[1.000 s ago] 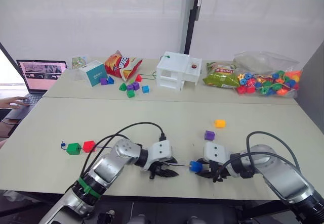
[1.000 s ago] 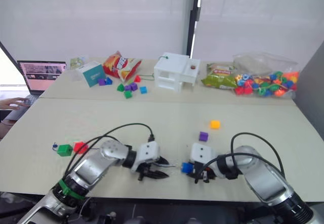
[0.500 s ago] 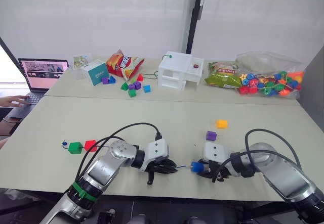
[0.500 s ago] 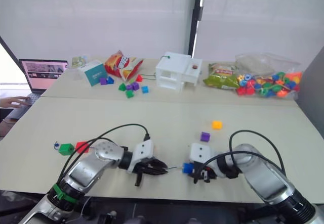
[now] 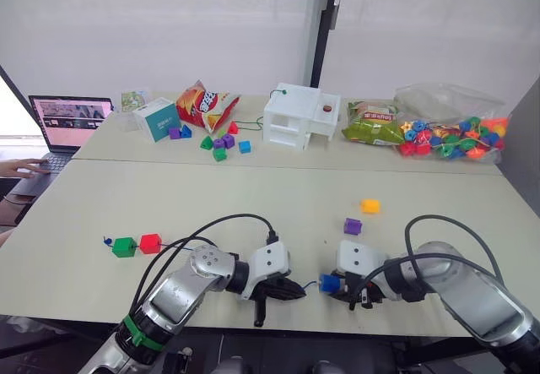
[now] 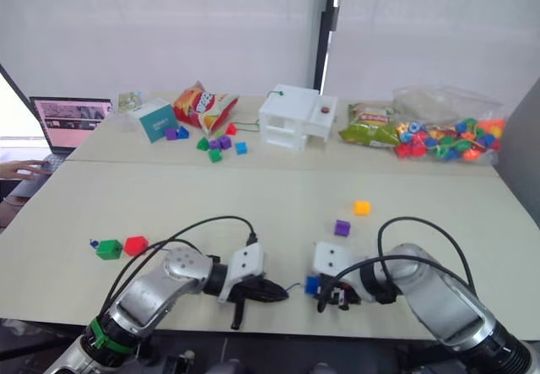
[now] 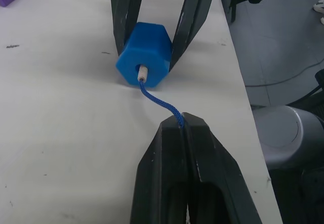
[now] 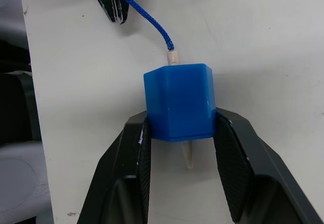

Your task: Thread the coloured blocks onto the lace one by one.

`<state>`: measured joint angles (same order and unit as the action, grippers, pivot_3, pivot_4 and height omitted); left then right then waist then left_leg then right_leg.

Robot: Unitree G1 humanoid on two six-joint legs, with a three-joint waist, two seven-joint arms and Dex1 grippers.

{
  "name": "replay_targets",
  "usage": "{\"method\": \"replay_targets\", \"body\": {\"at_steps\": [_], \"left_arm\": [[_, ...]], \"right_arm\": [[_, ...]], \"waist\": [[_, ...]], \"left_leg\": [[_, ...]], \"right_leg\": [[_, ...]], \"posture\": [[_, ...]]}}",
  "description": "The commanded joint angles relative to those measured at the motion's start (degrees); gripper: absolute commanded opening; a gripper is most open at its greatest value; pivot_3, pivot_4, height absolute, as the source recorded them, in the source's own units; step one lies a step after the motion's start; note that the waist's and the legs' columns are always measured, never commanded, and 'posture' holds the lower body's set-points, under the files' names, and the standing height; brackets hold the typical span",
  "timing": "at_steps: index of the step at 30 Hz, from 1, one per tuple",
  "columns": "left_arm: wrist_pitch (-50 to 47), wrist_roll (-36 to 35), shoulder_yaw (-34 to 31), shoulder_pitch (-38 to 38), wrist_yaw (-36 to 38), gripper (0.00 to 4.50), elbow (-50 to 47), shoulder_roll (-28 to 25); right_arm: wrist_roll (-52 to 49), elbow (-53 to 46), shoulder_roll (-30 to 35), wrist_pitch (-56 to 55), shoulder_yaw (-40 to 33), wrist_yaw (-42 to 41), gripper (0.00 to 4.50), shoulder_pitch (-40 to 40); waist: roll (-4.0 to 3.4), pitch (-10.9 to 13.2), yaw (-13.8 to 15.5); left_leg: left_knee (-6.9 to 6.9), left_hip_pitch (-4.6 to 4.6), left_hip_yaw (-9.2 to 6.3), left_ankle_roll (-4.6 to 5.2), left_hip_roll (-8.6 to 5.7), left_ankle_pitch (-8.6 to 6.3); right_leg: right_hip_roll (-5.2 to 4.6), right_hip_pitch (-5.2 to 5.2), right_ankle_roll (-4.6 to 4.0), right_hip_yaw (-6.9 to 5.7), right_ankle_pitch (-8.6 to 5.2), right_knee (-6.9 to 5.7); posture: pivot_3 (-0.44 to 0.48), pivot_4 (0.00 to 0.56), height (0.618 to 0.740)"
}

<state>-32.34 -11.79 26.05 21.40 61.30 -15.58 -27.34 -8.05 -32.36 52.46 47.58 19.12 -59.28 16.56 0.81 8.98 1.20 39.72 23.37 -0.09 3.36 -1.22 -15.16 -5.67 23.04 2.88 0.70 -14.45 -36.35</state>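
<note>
Threaded so far: green block (image 5: 124,246) and red block (image 5: 150,242) sit side by side toward the left of the near table (image 5: 253,205), with the lace (image 7: 154,97) seeming to run through them; a small blue knot shows just beside the green one.
In hand now: blue block (image 8: 179,100), near the front edge, between the two arms. The pale stiff tip (image 8: 188,155) has gone in one face and pokes out the far face between the right fingers; block not yet slid along the string.
Left to do: purple block (image 5: 352,226) and yellow block (image 5: 369,206) lie loose on the table beyond the right arm, apart from each other. By my count two on, one midway, two to go.
Left gripper (image 7: 183,125): fingers pressed together, pinching the lace just behind the tip; short slack curve of string runs from it to the block.
Right gripper (image 8: 182,128): fingers partly spread, clamped on two opposite sides of the blue block, steadying it on the table.
</note>
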Motion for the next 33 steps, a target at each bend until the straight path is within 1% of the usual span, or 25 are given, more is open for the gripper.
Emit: {"method": "replay_targets", "body": {"at_steps": [1,10,18,23,27,33], "left_arm": [[-1.39,-1.33,-0.16,-0.25,-0.67,0.02,-2.93,-0.07],[-1.46,0.16,-0.08,0.03,-0.89,0.02,-1.87,-2.74],[-2.02,-0.54,0.70,2.21,-1.83,0.02,-1.21,0.39],[-1.24,0.26,2.38,3.32,-1.42,0.02,0.02,1.42],[0.12,1.81,3.93,4.33,-1.34,0.02,2.19,1.13],[1.77,3.67,2.75,6.06,-3.93,0.02,5.81,2.60]], "right_arm": [[-1.18,-2.56,0.34,3.12,2.36,0.03,1.28,-1.25],[-1.75,-4.53,-0.57,6.74,2.37,2.20,1.28,-0.43],[-2.03,-5.71,-1.64,9.12,2.81,3.74,1.28,-0.22],[-2.20,-5.54,-2.03,9.11,2.91,4.47,1.28,-0.03],[-2.53,-5.07,-2.16,9.12,2.93,4.64,1.28,0.69],[-3.03,-4.66,-1.72,8.74,3.20,4.71,1.28,0.96]], "waist": [[0.00,0.00,-0.01],[0.00,0.00,-0.22],[0.00,0.00,-0.44],[0.00,0.00,-0.51],[0.00,0.00,-0.51],[0.01,0.00,-0.51]], "left_leg": [[0.00,0.00,0.00,0.00,0.00,0.00],[0.01,-0.02,0.01,0.00,-0.01,0.00],[0.06,-0.05,0.03,-0.01,-0.04,0.01],[0.06,-0.08,0.04,-0.02,-0.04,0.02],[0.07,-0.08,0.05,-0.02,-0.04,0.02],[0.08,-0.09,0.06,-0.03,-0.04,0.03]], "right_leg": [[0.00,0.00,0.00,0.00,0.00,-0.01],[0.03,0.00,0.00,0.00,0.00,-0.03],[0.04,0.03,0.00,0.02,0.00,-0.25],[0.09,0.06,-0.01,0.05,-0.01,-0.33],[0.10,0.06,-0.01,0.06,-0.01,-0.34],[0.12,0.06,-0.01,0.07,-0.01,-0.36]], "posture": [[0.000,0.150,0.740],[0.000,0.150,0.740],[0.000,0.150,0.740],[0.000,0.150,0.740],[0.000,0.150,0.740],[0.000,0.150,0.740]]}}
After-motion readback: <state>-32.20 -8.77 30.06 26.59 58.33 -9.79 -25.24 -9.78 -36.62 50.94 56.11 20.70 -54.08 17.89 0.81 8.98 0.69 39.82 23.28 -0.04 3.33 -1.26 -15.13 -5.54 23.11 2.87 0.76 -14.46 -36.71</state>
